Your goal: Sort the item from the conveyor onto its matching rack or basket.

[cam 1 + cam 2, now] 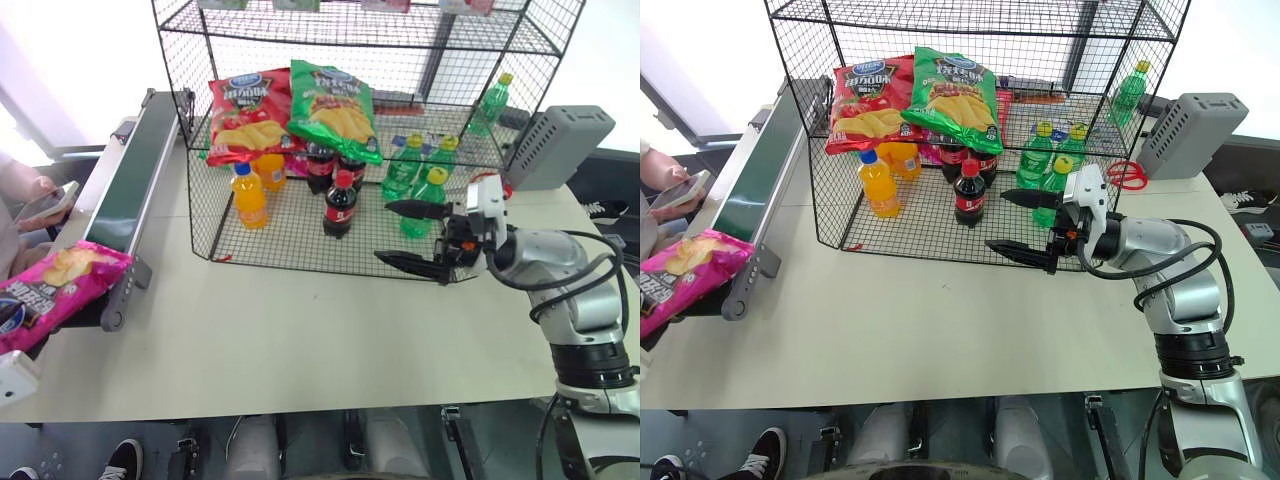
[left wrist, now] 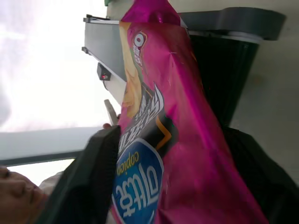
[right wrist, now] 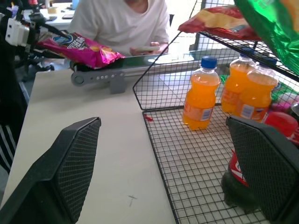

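The left gripper [image 2: 163, 186] clasped the pink chip bag [image 1: 55, 285] at the conveyor's [image 1: 130, 185] end — the right gripper [image 1: 415, 237] gaped wide, empty, beside the rack [image 1: 200, 215].

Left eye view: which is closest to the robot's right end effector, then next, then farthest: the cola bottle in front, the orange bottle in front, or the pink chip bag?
From the right end effector:
1. Cola bottle, just beside it on the rack's bottom tier.
2. Orange bottle, farther along the same tier, toward the conveyor.
3. Pink chip bag, far across the table at the conveyor's near end.
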Controlling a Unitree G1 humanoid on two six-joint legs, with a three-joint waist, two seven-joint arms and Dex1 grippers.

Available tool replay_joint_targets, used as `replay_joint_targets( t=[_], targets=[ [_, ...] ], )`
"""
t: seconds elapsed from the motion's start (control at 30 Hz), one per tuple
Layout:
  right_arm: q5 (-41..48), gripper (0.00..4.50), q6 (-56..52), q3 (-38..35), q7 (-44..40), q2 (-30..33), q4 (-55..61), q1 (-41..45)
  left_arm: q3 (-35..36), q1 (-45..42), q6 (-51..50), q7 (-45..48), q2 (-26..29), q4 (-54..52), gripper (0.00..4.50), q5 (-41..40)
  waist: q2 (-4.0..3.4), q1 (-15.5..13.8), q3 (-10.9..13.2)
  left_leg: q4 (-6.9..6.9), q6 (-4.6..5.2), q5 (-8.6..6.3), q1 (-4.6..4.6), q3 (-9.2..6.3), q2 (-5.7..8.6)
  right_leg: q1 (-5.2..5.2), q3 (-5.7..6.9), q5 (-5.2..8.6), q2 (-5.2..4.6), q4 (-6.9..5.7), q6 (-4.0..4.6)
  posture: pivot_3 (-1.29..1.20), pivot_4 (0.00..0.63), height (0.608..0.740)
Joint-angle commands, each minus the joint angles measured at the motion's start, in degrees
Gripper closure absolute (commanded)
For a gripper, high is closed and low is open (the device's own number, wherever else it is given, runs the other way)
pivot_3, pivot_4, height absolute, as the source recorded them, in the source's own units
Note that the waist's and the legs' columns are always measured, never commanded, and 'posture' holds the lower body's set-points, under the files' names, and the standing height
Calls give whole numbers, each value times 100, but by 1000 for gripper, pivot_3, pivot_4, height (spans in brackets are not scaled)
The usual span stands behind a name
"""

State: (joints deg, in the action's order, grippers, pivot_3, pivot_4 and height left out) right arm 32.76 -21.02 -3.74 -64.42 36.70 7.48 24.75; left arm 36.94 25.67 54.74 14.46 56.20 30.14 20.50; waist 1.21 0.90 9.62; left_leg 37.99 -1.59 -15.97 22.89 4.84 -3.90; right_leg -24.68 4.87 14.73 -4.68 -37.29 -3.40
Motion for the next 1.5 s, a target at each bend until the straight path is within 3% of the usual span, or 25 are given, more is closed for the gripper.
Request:
replay_joint_targets(
  t=[0.03,0.1,0.23,0.37,0.47,0.53,0.6,0.67,0.8,0.93,1.0,1.1,1.17,1.5],
  targets=[
    [-114,0,245,-55,-79,110,149,-46,-182,-13,151,-147,38,-27,3378,-117,0,1,0,0,0,0,-3,2,0,2,-1,0,-1,-1,0,0,150,740],
    [-131,0,246,-4,-57,69,173,-102,-207,13,149,-132,7,-105,4447,-279,2,-5,-1,1,0,0,-5,1,0,4,-1,0,-3,-1,1,0,150,740],
    [0,0,139,29,148,-158,284,-68,-120,44,-20,57,20,-388,4447,-890,1,-2,-1,1,0,0,-4,1,-1,3,-1,0,-2,-1,1,0,150,740],
    [-53,0,173,121,70,-184,258,-118,74,149,-520,765,27,-1160,4447,-2556,2,-18,-1,3,-1,0,-4,-2,-2,5,-1,0,-6,-3,1,0,150,740],
    [-25,0,165,182,-9,-184,236,-143,335,541,-1249,1870,107,-2128,4447,-4262,3,-5,-1,3,-1,0,-4,-2,-3,8,-2,0,-11,-2,1,0,150,740],
    [10,0,137,234,-139,-147,218,-197,776,1025,-2388,2897,199,-3156,4447,-5760,6,9,0,4,-1,0,-4,-3,-1,8,-2,0,-9,-1,1,0,150,740],
    [25,0,123,240,-191,-143,175,-208,1254,1308,-3410,3510,237,-3931,4447,-6750,-2,10,5,5,-1,0,-5,-4,-2,11,-2,0,-4,0,1,0,150,740],
    [22,0,106,244,-225,-155,137,-201,1743,1294,-4567,3499,348,-4487,4447,-7644,-7,2,8,6,-1,1,-9,-4,1,12,-3,0,-2,-2,1,0,150,740],
    [-33,0,138,261,-227,-209,95,-143,2013,975,-5813,3816,370,-4872,4447,-8235,-14,-19,11,7,-4,3,-28,-10,6,31,-4,2,9,-4,3,0,150,740],
    [111,0,-93,233,-311,-119,162,-195,1794,714,-7154,3776,216,-5581,4447,-9534,-14,-1,12,6,-4,2,-30,-8,5,31,-8,2,11,-3,2,0,150,740],
    [241,0,-265,191,-321,-98,203,-222,1594,618,-7541,3878,158,-5802,4447,-9580,-15,-14,12,5,-4,2,-30,-10,6,32,-9,2,12,-3,2,0,150,740],
    [1126,0,-1370,6,-363,51,418,-292,1013,232,-8055,3787,97,-6168,4447,-10072,-21,-29,15,6,-4,3,-31,-9,8,33,-12,2,11,-3,3,0,150,740],
    [1489,0,-1866,34,-471,206,570,-479,424,-289,-8129,3798,82,-6317,4447,-9930,-20,-66,14,7,-4,3,-30,-12,9,36,-13,2,10,-2,3,0,150,740],
    [1239,0,-1731,440,-424,-105,547,-657,-1265,-2623,-8945,3529,-374,-6122,4447,-10634,-19,-29,15,8,-5,4,-33,-24,13,41,-17,2,21,-3,2,0,150,740]
  ],
)
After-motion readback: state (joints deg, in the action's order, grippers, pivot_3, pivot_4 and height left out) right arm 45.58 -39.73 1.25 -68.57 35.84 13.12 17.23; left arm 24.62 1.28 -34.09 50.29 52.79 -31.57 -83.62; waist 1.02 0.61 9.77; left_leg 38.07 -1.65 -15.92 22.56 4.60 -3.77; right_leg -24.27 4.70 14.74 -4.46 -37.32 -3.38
